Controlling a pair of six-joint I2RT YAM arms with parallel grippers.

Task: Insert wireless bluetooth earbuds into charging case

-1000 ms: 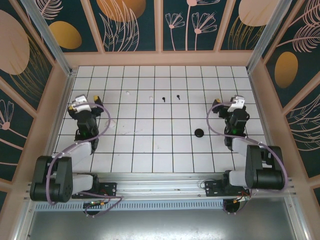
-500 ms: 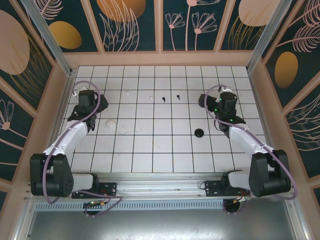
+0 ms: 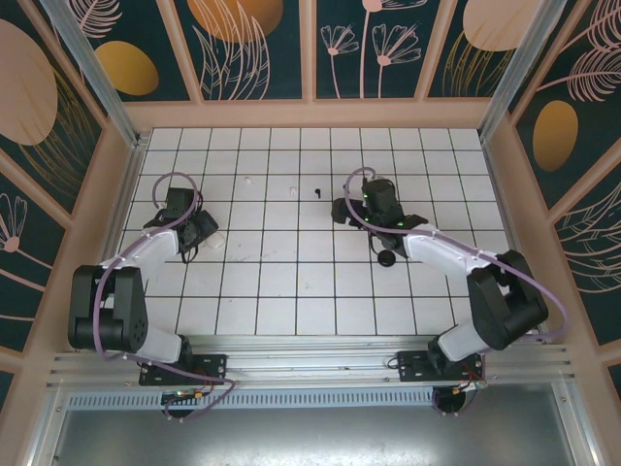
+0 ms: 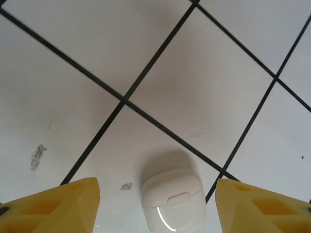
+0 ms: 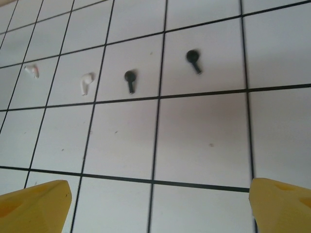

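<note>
Right gripper [image 5: 158, 206]: fingers spread wide, nothing between them. Left gripper [image 3: 202, 231]: also spread, still above the table and short of the white case [image 4: 172, 199]. That case sits far to the left of the black case [image 3: 386, 257].

Black buds: bud A [image 5: 129, 80] and bud B [image 5: 193, 59] lie flat on the tiles, beyond the black case and to its left. They are near each other, with a grid line between them. The white buds [image 5: 86, 83] lie further left of A; not ours, I judge.

Key relation: in the right wrist view both buds lie ahead of the open fingers, well apart from them. A is a touch left of centre; B is a touch right and farther off. Each has its head away and its stem toward the gripper, and B's stem is canted slightly right. The long axis therefore runs roughly along the approach, so the fingers would close across it. The right arm is clearly the nearer.

Judgement: approach step, no bud lifted yet. A looks the easier first pick.
</note>
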